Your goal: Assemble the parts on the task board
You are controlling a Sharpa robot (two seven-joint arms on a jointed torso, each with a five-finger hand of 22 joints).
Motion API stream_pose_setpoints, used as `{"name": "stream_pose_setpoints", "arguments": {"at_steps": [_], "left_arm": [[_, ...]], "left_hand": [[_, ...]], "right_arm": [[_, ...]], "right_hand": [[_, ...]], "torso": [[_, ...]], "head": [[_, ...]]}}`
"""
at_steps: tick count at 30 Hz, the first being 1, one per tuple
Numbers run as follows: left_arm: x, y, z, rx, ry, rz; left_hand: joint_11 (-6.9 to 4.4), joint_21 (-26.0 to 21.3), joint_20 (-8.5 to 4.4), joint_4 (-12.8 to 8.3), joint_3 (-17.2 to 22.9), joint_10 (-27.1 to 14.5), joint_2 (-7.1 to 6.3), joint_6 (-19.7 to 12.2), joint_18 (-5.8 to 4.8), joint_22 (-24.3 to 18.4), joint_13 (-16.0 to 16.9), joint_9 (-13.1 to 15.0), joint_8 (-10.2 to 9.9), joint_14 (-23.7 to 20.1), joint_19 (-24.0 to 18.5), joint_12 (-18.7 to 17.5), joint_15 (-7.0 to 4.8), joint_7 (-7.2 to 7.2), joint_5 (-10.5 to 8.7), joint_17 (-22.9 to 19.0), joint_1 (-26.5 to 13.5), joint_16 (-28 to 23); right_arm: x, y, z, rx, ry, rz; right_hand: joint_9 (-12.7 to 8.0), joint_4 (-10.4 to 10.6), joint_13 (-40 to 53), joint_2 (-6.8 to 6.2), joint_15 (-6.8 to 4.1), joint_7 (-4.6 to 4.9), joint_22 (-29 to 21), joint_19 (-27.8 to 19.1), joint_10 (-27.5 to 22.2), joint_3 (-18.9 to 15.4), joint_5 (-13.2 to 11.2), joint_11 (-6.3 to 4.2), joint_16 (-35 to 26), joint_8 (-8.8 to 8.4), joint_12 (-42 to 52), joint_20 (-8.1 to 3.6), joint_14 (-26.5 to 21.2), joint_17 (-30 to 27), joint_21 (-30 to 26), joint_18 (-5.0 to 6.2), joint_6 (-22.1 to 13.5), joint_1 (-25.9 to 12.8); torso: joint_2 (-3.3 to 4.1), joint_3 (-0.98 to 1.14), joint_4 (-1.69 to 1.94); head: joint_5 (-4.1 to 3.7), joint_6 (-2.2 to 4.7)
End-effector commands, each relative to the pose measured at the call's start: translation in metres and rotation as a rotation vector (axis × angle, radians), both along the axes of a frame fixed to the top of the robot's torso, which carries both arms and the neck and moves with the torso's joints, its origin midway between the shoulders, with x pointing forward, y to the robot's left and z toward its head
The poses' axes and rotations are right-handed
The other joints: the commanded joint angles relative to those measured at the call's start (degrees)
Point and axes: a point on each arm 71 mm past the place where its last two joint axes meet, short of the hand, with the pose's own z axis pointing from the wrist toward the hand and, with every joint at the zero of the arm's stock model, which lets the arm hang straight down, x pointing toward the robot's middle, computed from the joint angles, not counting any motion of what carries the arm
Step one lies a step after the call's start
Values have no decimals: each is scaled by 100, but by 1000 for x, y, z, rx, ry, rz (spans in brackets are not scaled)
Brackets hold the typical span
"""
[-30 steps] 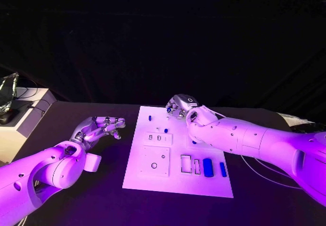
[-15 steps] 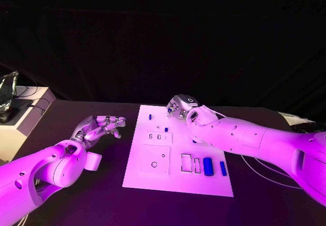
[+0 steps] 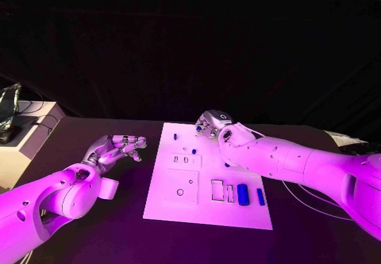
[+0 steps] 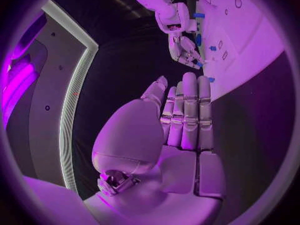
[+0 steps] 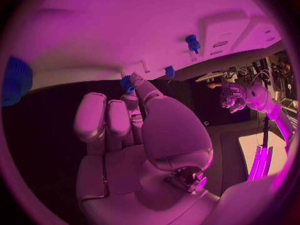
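task board (image 3: 208,212): white, flat, between our hands | blue parts (image 3: 243,194): several lying on it, one at right hand (image 3: 213,125) fingertips

left hand (image 3: 119,147) hovers empty, fingers apart; right hand (image 3: 213,125) pinches something blue.

Taking the task board (image 3: 208,190) as your landmark: its near half carries two blue bars (image 3: 250,196) lying side by side toward the right edge, with bare white surface to their left around the raised plates. Small blue pegs (image 3: 193,150) stand near the board's middle, so you meet them crossing there. The right hand (image 3: 211,125) sits over the board's far edge, pinching a small blue part (image 5: 127,83), and its arm (image 3: 294,162) spans the board's right side, blocking approach from there. The left hand (image 3: 118,148) hovers off the board's left edge, fingers apart; dark table (image 3: 119,231) lies bare along the board's left and near sides.
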Motion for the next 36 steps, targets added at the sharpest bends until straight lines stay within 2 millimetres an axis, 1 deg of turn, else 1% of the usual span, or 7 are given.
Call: {"name": "stream_pose_setpoints", "arguments": {"at_steps": [1,9,14,23,26,28,36], "left_arm": [[0,-2,1,-8,-6,-15],[0,-4,1,-9,-5,-18],[0,-3,1,-8,-5,-16],[1,-3,0,-8,-4,-15],[1,-2,0,-7,-4,-14],[1,-2,0,-6,-3,-13],[1,-1,0,-5,-3,-10]], "left_hand": [[14,23,5,3,24,-38,-18,-29,88,-6,8,-2,-19,-42,-30,13,0,-7,0,-6,-17,6],[14,23,5,3,24,-38,-18,-29,88,-6,8,-2,-19,-42,-30,13,0,-7,0,-6,-17,6],[14,23,5,3,24,-38,-18,-29,88,-6,8,-2,-19,-42,-30,13,0,-7,0,-6,-17,6],[14,23,5,3,24,-38,-18,-29,88,-6,8,-2,-19,-42,-30,13,0,-7,0,-6,-17,6],[17,31,6,-1,34,-47,-23,-32,87,-23,8,-2,-20,-45,-33,11,2,-4,-1,-14,-33,8],[17,31,6,-1,34,-47,-23,-32,87,-23,8,-2,-20,-45,-33,11,2,-4,-1,-14,-33,8],[17,31,6,-1,34,-47,-23,-32,87,-23,8,-2,-20,-45,-33,11,2,-4,-1,-14,-33,8]], "right_arm": [[0,0,-1,-11,1,1],[1,5,-2,-7,5,6],[2,4,-3,-10,15,1],[3,0,-3,-2,21,-7],[4,0,-3,8,21,-8],[4,-1,-3,18,17,-8],[3,-2,-1,43,1,0]], "right_hand": [[-1,-33,3,-2,-21,81,806,347,9,0,13,17,9,-4,-31,-29,30,4,14,-56,11,-28],[-2,-32,6,-1,-14,95,805,346,7,14,12,26,10,-1,-31,-23,31,9,12,-54,-36,-31],[0,-27,-23,-14,-10,100,805,343,-31,22,-6,30,6,-2,-75,-17,30,12,11,-51,-54,-45],[-23,38,-179,-207,34,217,801,335,-170,-44,65,94,-1,-23,-255,14,27,21,-10,-40,-490,-140],[-20,119,-256,-336,72,289,800,333,-223,-155,93,142,4,-20,-326,41,27,29,-15,-30,-773,-212],[-15,212,-303,-378,107,346,801,335,-250,-303,-36,188,17,-16,-347,72,29,42,-14,-16,-917,-205],[-11,466,-429,-366,137,370,805,340,-297,-625,-85,217,36,-21,-279,132,20,52,6,25,-984,25]], "torso": [[1,-2,-1],[-1,-7,13],[-1,-8,-2],[1,-2,-1],[-1,-3,2],[-1,-1,2],[4,-1,-2]], "head": [[3,15],[-3,18],[9,21],[5,23],[12,23],[5,28],[21,31]]}}
